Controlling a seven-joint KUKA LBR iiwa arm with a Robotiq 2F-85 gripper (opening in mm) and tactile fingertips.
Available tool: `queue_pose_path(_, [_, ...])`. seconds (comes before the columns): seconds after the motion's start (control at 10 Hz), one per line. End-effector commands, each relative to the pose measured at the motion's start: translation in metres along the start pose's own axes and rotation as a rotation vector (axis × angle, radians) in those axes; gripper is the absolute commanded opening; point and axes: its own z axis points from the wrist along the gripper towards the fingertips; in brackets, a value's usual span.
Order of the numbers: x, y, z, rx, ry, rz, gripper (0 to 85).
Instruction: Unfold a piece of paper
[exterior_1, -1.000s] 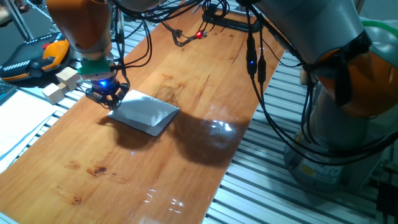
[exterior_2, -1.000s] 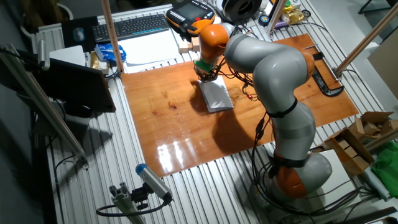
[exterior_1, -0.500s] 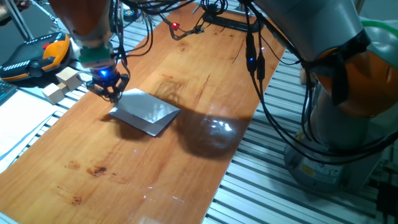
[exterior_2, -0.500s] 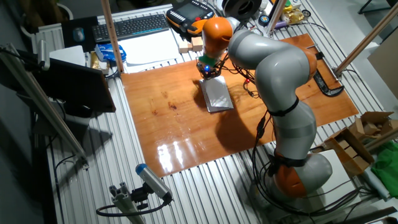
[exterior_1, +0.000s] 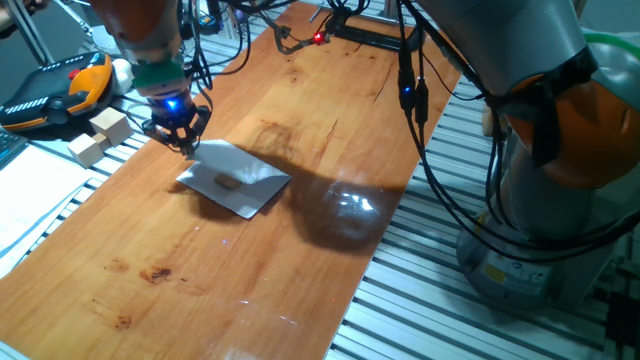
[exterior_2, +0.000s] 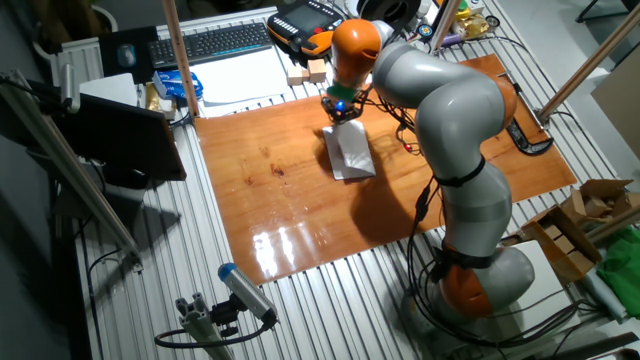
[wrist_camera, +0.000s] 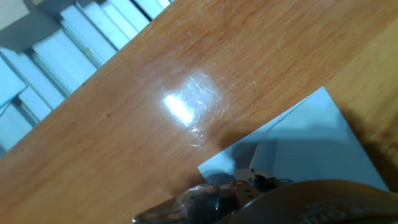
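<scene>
The piece of paper (exterior_1: 243, 182) is a white folded sheet lying on the wooden table (exterior_1: 250, 280). It also shows in the other fixed view (exterior_2: 350, 153) and in the hand view (wrist_camera: 305, 140). My gripper (exterior_1: 184, 140) hangs over the sheet's far-left corner, fingers pinched together on the edge of the top layer. That corner is raised a little off the table. The bottom layer of the sheet lies flat. The gripper also shows in the other fixed view (exterior_2: 341, 112) and, at the bottom edge, in the hand view (wrist_camera: 249, 182).
Small wooden blocks (exterior_1: 105, 126) and an orange teach pendant (exterior_1: 60, 90) lie just beyond the table's left edge. Printed white sheets (exterior_1: 25, 195) lie beside them. A keyboard (exterior_2: 210, 42) sits at the back. Cables with a red light (exterior_1: 320, 38) cross the far end.
My gripper has risen and moved slightly toward the far left edge, drawing the paper's far-left corner up with it. The bottom layer of the sheet has stayed in place.
</scene>
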Motion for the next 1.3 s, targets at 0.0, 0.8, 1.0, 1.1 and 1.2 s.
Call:
queue_pose_path(0.0, [-0.001,-0.003,-0.003,-0.002,0.007,-0.038,2.0])
queue_pose_path(0.8, [-0.015,-0.029,-0.012,-0.04,0.04,-0.112,2.0])
queue_pose_path(1.0, [-0.019,-0.036,-0.014,-0.05,0.053,-0.098,2.0])
queue_pose_path(1.1, [-0.02,-0.039,-0.015,-0.047,0.049,-0.101,2.0])
queue_pose_path(1.2, [-0.021,-0.044,-0.015,-0.046,0.043,-0.106,2.0])
